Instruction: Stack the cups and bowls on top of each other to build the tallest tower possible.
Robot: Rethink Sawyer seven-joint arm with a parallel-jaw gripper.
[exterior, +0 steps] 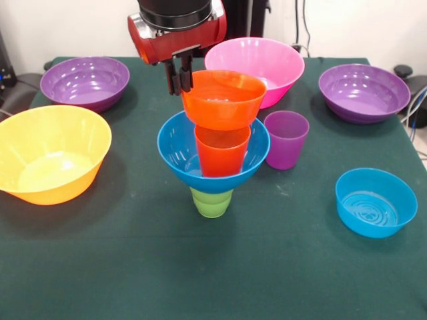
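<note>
Currently the tool (180, 79) pinches the small orange bowl (223, 99) at its 9 o'clock rim, holding it just above the orange cup (221, 151) atop the tower (215, 150).

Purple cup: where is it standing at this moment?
In the front view the purple cup stands upright on the green table, just right of the tower, in front of the pink bowl.

Six bowls (253, 63) stand on the table, and three cups (286, 139)
</note>
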